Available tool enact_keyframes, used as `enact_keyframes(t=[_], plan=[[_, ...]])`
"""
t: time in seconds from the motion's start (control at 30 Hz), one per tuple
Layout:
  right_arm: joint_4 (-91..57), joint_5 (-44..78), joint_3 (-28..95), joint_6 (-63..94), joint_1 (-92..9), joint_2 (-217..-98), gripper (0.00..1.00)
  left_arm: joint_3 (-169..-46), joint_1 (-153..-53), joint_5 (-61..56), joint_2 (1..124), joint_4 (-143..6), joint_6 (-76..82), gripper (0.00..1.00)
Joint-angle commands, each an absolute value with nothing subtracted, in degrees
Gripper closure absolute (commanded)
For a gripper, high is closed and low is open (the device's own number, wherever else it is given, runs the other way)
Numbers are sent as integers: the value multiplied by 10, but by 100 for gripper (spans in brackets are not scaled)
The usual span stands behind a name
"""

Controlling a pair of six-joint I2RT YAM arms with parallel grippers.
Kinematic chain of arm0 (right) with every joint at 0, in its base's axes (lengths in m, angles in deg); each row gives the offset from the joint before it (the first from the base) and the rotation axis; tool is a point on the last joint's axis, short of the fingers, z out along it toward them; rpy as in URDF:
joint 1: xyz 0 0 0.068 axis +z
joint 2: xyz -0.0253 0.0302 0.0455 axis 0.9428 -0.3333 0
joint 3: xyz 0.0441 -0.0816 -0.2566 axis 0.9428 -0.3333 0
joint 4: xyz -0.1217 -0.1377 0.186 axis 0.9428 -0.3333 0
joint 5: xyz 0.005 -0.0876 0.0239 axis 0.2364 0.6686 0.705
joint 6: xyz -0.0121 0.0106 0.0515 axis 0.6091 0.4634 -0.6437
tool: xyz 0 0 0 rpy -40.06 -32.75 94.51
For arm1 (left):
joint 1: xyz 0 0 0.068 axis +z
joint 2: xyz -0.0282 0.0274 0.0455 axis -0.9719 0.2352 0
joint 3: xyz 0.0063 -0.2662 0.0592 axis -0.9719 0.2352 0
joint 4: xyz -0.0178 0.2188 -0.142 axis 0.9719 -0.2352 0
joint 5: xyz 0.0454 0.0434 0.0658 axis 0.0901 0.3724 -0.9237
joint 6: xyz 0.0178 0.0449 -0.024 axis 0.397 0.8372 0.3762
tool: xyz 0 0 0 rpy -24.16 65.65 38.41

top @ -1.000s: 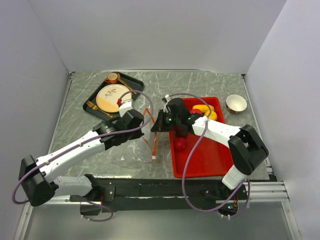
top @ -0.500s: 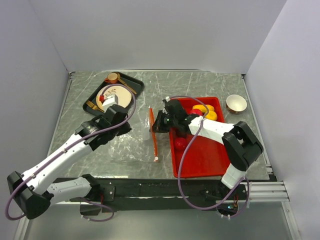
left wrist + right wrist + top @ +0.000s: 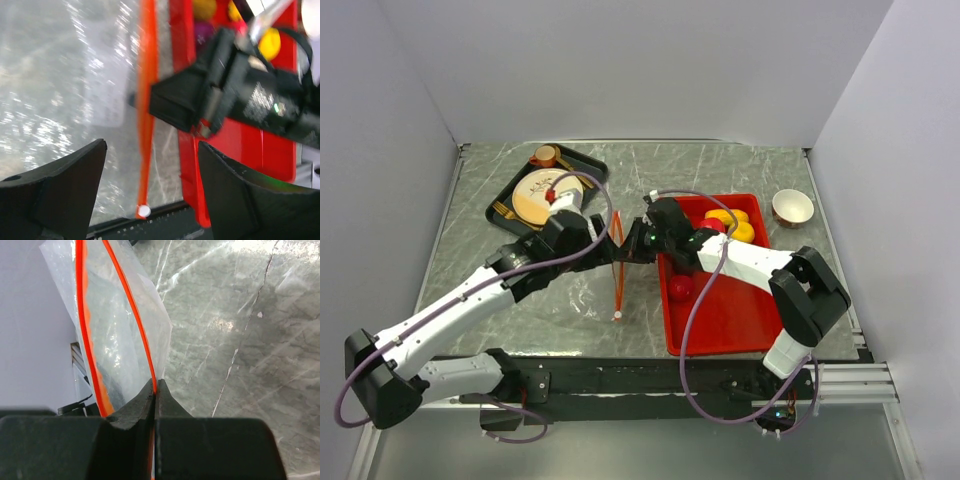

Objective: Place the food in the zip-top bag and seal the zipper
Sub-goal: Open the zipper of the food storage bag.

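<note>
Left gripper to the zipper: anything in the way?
Nothing visible. The left gripper is open, and the zipper runs ahead in line with the gap between its fingers. The right gripper pinches the zipper from the red tray side, beside that path, not across it.

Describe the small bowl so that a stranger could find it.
Find the big red tray on the right side. Just right of its far corner stands the small bowl. It is round, white inside with a reddish-brown outside, unlike the flat rectangular tray.

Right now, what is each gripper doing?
Left gripper: open, holding nothing.
Right gripper: shut on the zipper.
</note>
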State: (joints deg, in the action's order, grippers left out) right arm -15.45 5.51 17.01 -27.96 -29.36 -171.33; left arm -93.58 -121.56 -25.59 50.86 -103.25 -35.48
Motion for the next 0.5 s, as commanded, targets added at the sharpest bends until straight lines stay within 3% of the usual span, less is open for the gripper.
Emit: enact_keyframes(t=[0.0, 0.47], plan=[[-132, 64, 185, -289, -288, -1688, 98, -925, -1267, -278, 515, -1002, -363, 21], [-157, 87, 184, -273, -287, -1662, 96, -910, -1297, -373, 570, -1025, -407, 29]])
